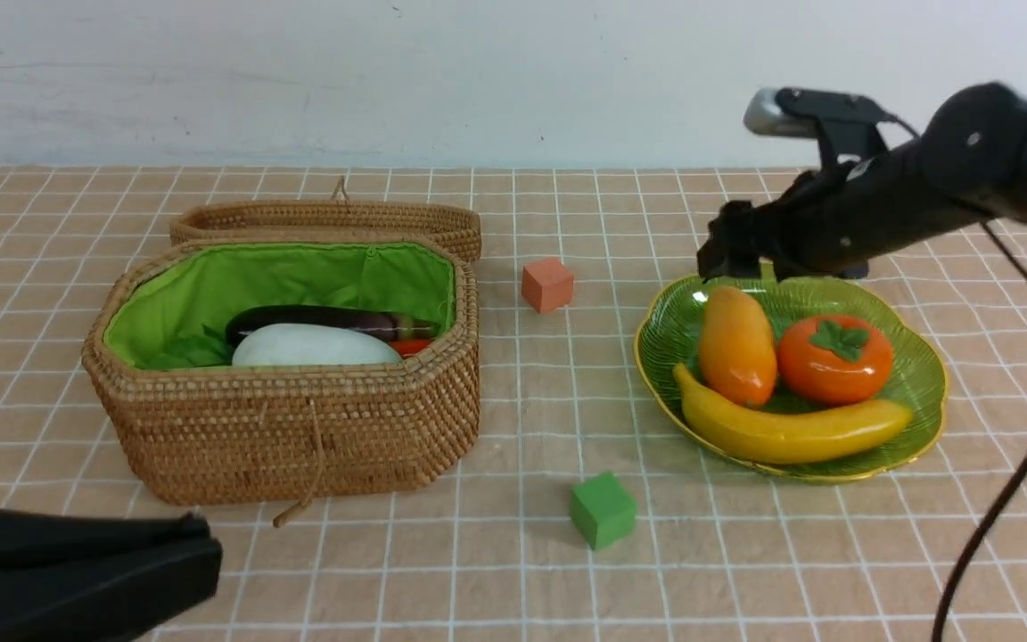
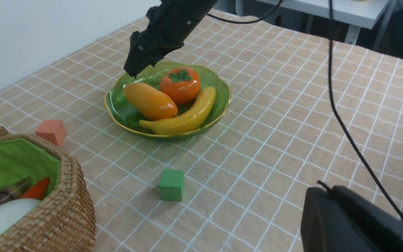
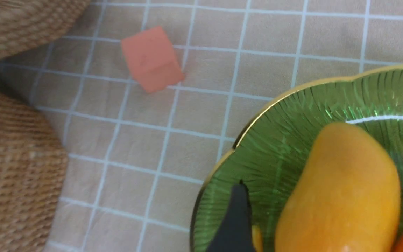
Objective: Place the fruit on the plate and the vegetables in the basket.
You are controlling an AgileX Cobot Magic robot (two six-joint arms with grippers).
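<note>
On the green ribbed plate [image 1: 919, 374] lie the fruit: mango [image 1: 736, 343], persimmon [image 1: 834, 358] and banana [image 1: 790, 431]. My right gripper [image 1: 727, 263] hangs open just above the plate's back left rim; in the right wrist view its fingers [image 3: 238, 217] stand either side of the mango [image 3: 341, 196] with gaps, holding nothing. The wicker basket [image 1: 299, 428] at the left holds the vegetables: a purple eggplant [image 1: 308, 319], a white radish [image 1: 313, 348] and a bit of carrot [image 1: 408, 346]. My left gripper [image 1: 201, 553] is shut and empty at the near left.
An orange cube [image 1: 547, 284] sits between basket and plate. A green cube [image 1: 603, 509] lies nearer the front. The basket's lid [image 1: 335, 218] lies open behind it. A black cable [image 1: 1004, 499] hangs at the right.
</note>
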